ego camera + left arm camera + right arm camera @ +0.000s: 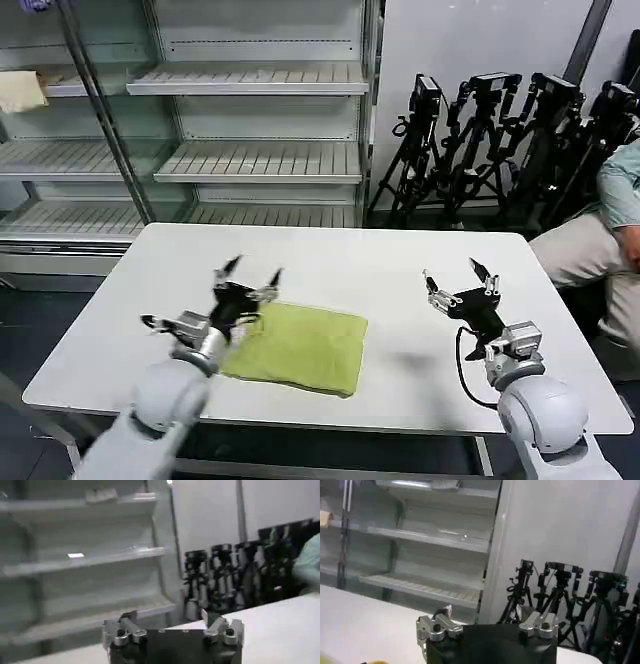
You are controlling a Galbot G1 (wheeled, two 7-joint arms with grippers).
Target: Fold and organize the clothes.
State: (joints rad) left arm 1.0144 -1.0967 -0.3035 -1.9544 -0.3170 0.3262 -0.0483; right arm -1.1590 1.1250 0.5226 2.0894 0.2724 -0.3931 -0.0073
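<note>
The clothes (300, 346), a lime yellow-green T-shirt, lie folded into a rough rectangle on the white table (400, 330), left of centre. My left gripper (250, 273) is raised open well above the shirt's far left corner, fingers spread and pointing up and away. My right gripper (460, 276) is raised open over bare table to the right of the shirt, well apart from it. In the left wrist view the left gripper (167, 618) stands open with nothing between its fingers; in the right wrist view the right gripper (490, 617) does too.
Behind the table stands a glass-fronted shelf unit (250, 160) with a pale cream folded cloth (20, 92) on a left shelf. Black camera tripods (500, 140) line the back right wall. A seated person (610, 240) is at the right edge.
</note>
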